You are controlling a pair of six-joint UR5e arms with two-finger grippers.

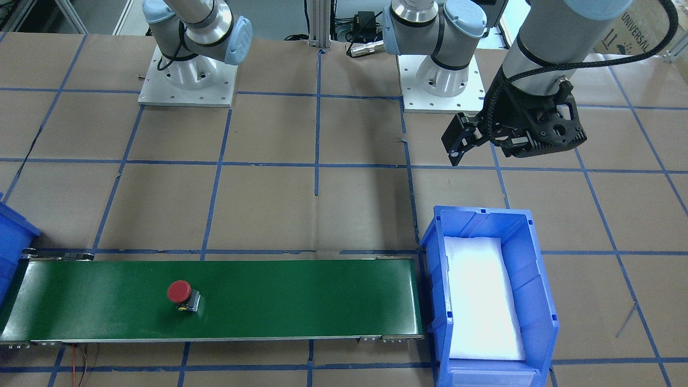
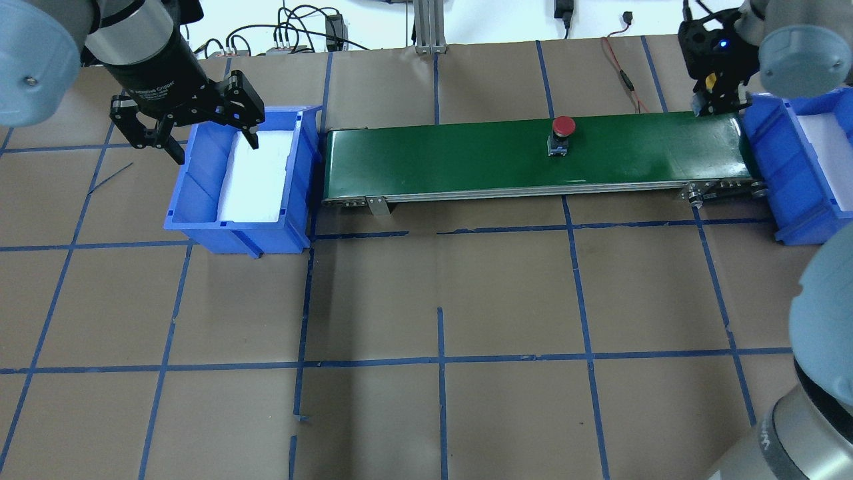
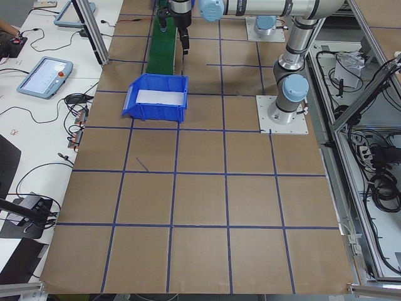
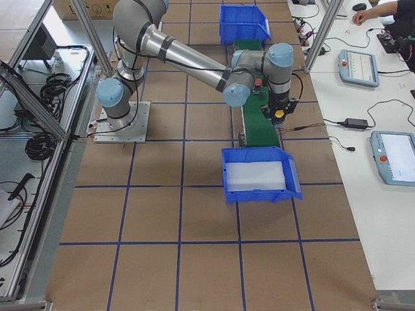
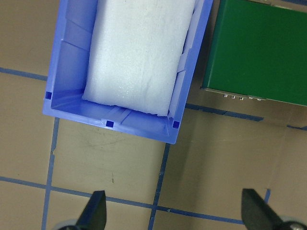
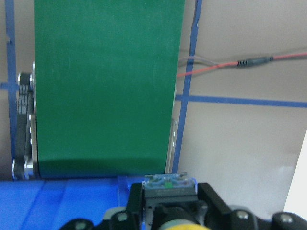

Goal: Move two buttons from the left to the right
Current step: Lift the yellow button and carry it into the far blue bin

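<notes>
The red-capped button (image 2: 563, 127) stands on the green conveyor belt (image 2: 453, 153), right of its middle; it also shows in the front view (image 1: 179, 292). My right gripper (image 2: 710, 100) is shut on the yellow-capped button (image 2: 712, 81) and holds it above the belt's right end, at the edge of the right blue bin (image 2: 773, 153). The right wrist view shows the button's grey body (image 6: 169, 189) between the fingers. My left gripper (image 2: 214, 148) is open and empty above the left blue bin (image 2: 200, 223), with both fingertips (image 5: 96, 208) apart.
Both bins are lined with white foam (image 2: 256, 177) and hold nothing else. The left bin (image 1: 446, 236) sits against the belt's left end (image 1: 414, 301). A red cable (image 2: 623, 73) lies behind the belt. Blue tape lines cross the brown table.
</notes>
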